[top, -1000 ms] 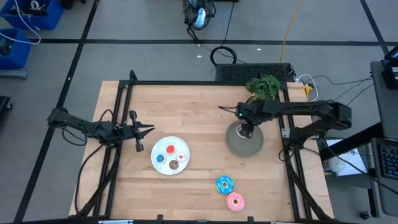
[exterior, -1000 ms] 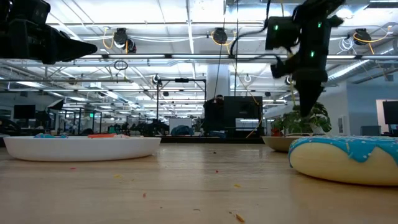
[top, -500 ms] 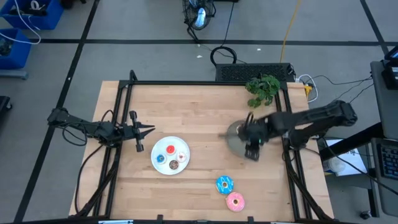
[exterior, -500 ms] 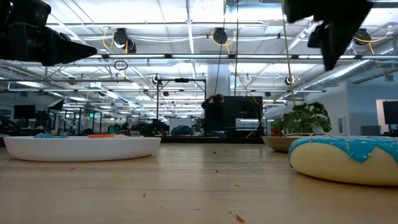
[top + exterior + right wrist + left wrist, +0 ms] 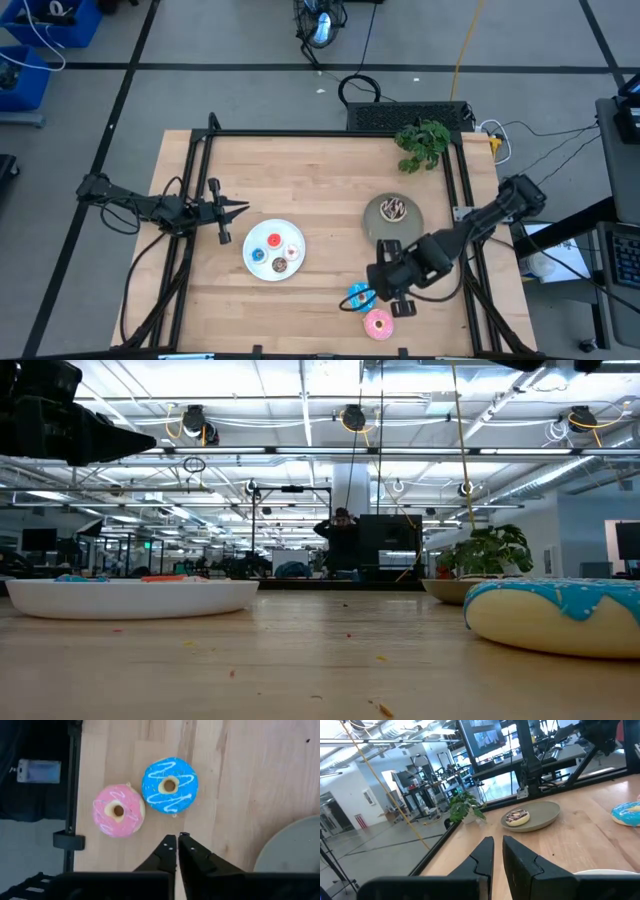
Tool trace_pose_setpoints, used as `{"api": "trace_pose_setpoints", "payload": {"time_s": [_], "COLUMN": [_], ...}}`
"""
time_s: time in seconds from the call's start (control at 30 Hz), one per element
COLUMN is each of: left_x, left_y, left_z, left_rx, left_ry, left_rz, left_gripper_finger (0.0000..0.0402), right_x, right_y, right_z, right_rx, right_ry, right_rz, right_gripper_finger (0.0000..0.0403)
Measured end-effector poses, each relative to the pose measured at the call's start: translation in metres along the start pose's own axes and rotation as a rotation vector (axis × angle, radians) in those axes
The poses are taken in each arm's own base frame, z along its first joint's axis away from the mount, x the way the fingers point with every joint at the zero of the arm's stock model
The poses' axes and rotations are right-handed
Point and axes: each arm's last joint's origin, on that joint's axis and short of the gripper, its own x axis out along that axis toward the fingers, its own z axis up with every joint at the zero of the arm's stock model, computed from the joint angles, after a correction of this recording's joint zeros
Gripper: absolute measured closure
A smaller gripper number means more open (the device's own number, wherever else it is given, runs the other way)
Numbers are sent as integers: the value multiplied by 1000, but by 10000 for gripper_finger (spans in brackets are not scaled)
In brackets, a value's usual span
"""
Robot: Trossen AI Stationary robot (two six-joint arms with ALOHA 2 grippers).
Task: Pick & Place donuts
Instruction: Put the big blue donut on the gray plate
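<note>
A blue-iced donut (image 5: 169,785) and a pink-iced donut (image 5: 118,810) lie flat side by side on the table near its near edge. My right gripper (image 5: 177,840) hovers shut above the table, next to the blue donut (image 5: 358,297), and touches nothing. A chocolate donut (image 5: 393,209) lies on the grey plate (image 5: 410,228). Four small donuts, blue (image 5: 258,255), red (image 5: 274,240), whitish and brown (image 5: 291,251), rest on the white plate (image 5: 262,270). My left gripper (image 5: 228,212) waits slightly open at the table's left, pointing level, with nothing in it.
A potted plant (image 5: 422,138) stands at the far right corner. Black frame rails (image 5: 462,210) run along the table's left and right sides. Bare wood lies between the two plates and along the far side. Beyond the far edge, a person (image 5: 342,525) stands in the room.
My right gripper has swung from over the grey plate toward the table's near edge, rising and rolling as it went, and now hangs by the blue-iced donut. The chocolate donut, hidden under it before, now shows on the grey plate.
</note>
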Motion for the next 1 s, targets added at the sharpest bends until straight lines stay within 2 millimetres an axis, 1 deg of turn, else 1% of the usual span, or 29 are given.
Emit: {"api": "trace_pose_setpoints", "payload": {"time_s": [0.07,0.13,0.23,0.5,0.63,0.7,1.0], "left_x": [0,0,0,0,0,0,0], "left_y": [0,0,0,0,0,0,0], "left_z": [0,0,0,0,0,0,0], "left_rx": [-1,-1,3,4,-2,-12,-24], "left_ry": [1,1,1,1,1,1,0], "left_rz": [0,0,0,0,0,0,-1], "left_gripper_finger": [355,355,355,355,355,355,355], "right_x": [-1,-2,-2,-2,-3,-3,-4], "right_y": [2,3,2,5,6,6,9], "right_z": [3,4,4,9,15,18,20], "right_rx": [-1,2,-40,-83,-68,-51,-52], "right_ry": [-6,-9,-3,-67,-150,-177,-205], "right_rz": [3,4,1,22,-22,-12,9], "right_gripper_finger": [399,396,400,402,401,402,402]}}
